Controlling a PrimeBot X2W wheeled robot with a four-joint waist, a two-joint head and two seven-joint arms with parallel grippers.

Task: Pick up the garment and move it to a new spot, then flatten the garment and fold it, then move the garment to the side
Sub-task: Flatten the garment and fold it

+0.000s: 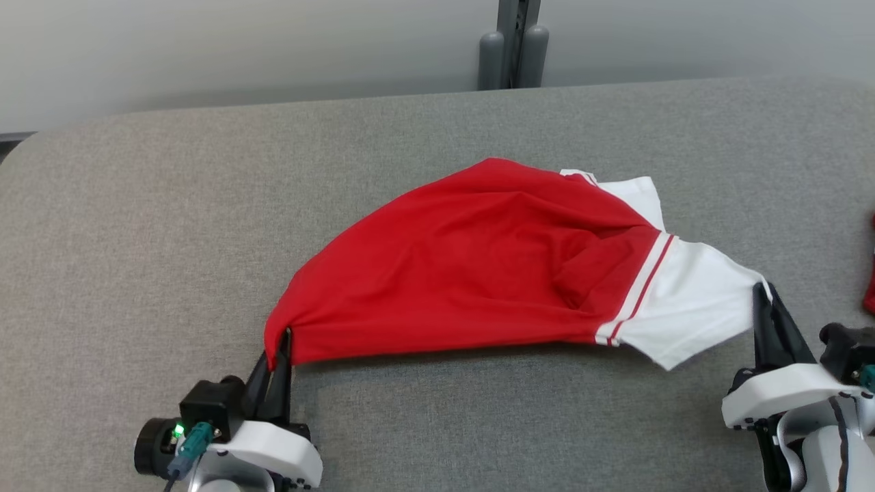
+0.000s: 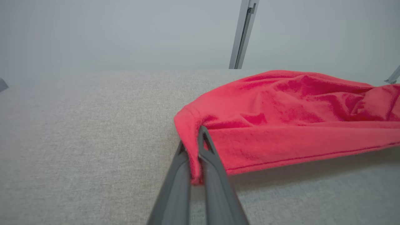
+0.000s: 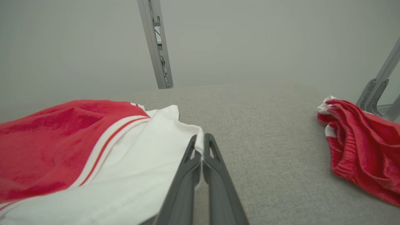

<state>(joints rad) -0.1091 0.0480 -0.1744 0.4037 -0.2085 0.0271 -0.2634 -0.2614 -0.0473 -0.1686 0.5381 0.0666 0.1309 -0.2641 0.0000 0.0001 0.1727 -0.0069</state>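
Jaws of the left gripper (image 1: pixel 282 344) were pinched on the red corner of the garment (image 1: pixel 478 273), those of the right gripper (image 1: pixel 761 292) on its white sleeve. Between them it was draped over the grey table (image 1: pixel 137 239).

A crumpled red cloth (image 3: pixel 359 150) lies on the grey table (image 1: pixel 137 205).

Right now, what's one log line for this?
left jaws: shut on garment corner | right jaws: shut on its white sleeve | garment: stretched between them
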